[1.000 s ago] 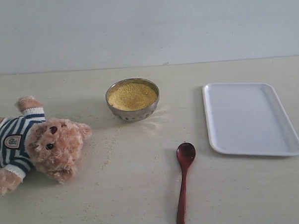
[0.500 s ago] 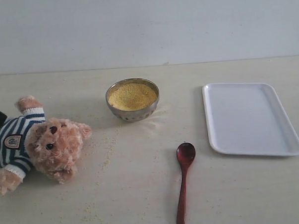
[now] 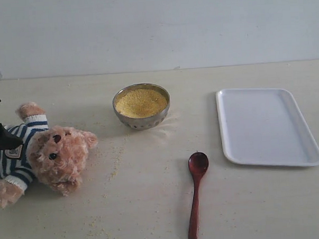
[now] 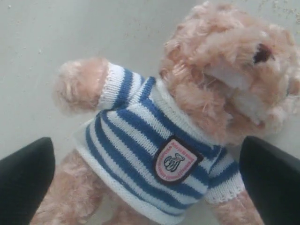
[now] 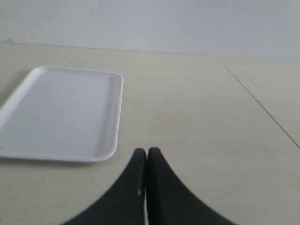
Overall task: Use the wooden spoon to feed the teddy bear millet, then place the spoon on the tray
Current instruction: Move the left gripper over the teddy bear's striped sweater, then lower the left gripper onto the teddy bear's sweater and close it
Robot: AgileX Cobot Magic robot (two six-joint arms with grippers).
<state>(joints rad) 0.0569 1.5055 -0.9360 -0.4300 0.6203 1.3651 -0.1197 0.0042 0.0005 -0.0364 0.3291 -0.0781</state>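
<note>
On the table (image 3: 152, 204), the teddy bear (image 3: 44, 153) lies beneath the spread left hand (image 4: 150, 180).

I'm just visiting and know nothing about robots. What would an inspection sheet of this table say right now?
Surface: pale table, flat and bare in most places.
Job's things: teddy bear lying down at the left; millet heaped in a steel bowl; wooden spoon lying loose on the table; tray white, nothing on it.
Clutter: stray grains scattered between bear and bowl.
Grippers: left gripper open, fingers either side of the bear's torso; right gripper shut, holding nothing.
Cables: nothing seen.
Surroundings: plain pale wall.
</note>
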